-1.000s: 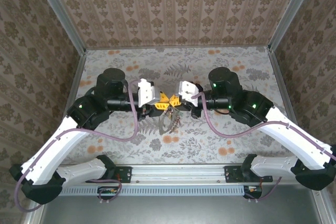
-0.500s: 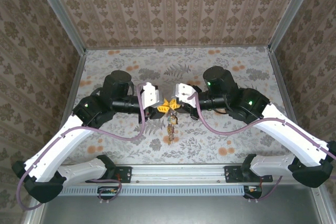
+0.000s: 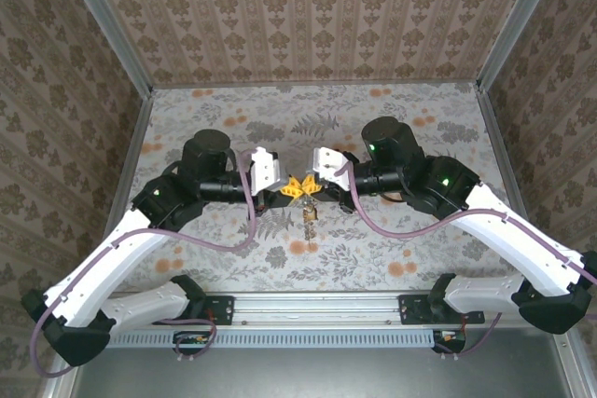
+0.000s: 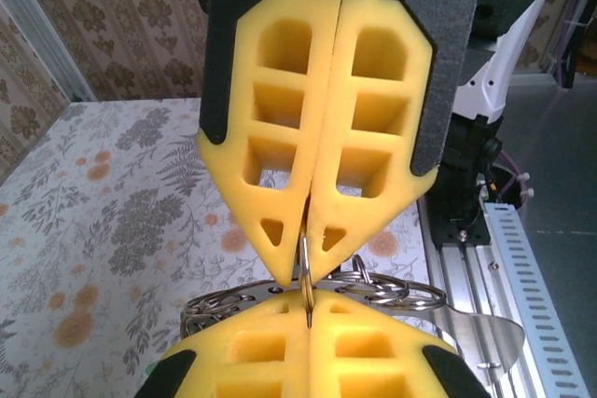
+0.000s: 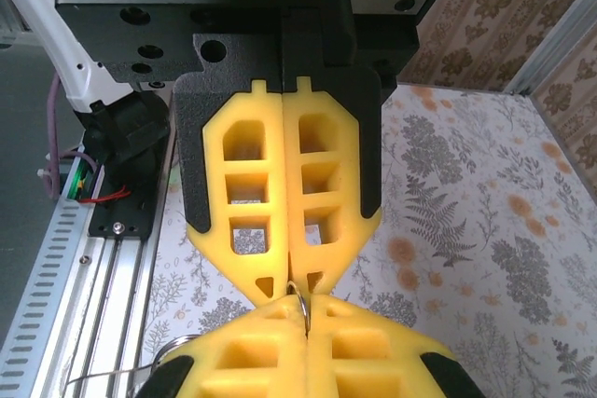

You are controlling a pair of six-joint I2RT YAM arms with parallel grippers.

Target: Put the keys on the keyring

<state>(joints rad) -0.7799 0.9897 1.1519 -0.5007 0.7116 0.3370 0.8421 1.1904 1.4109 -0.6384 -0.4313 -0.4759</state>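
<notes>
My left gripper [image 3: 292,188] and right gripper [image 3: 309,185] meet tip to tip above the middle of the table. Both are shut on one thin metal ring [image 4: 305,272], seen edge-on between the two pairs of yellow fingertips. In the left wrist view my left gripper [image 4: 308,303] is at the bottom and the right gripper [image 4: 306,266] comes in from above. The right wrist view has the same ring [image 5: 301,308] pinched at the seam of my right gripper [image 5: 304,316]. The wide keyring [image 4: 224,301] runs sideways just behind the tips, carrying smaller rings [image 4: 396,288]. The keys [image 3: 307,218] hang beneath in a narrow bunch, too small to tell apart.
The floral tabletop [image 3: 392,118] is walled by patterned panels at the back and both sides. A metal rail [image 3: 317,309] with both arm bases runs along the near edge. Purple cables loop from each wrist.
The left jaws have closed onto the ring. Both grippers have stayed together at the centre. The bunch, spread lower a second ago, now hangs straight and narrow.
</notes>
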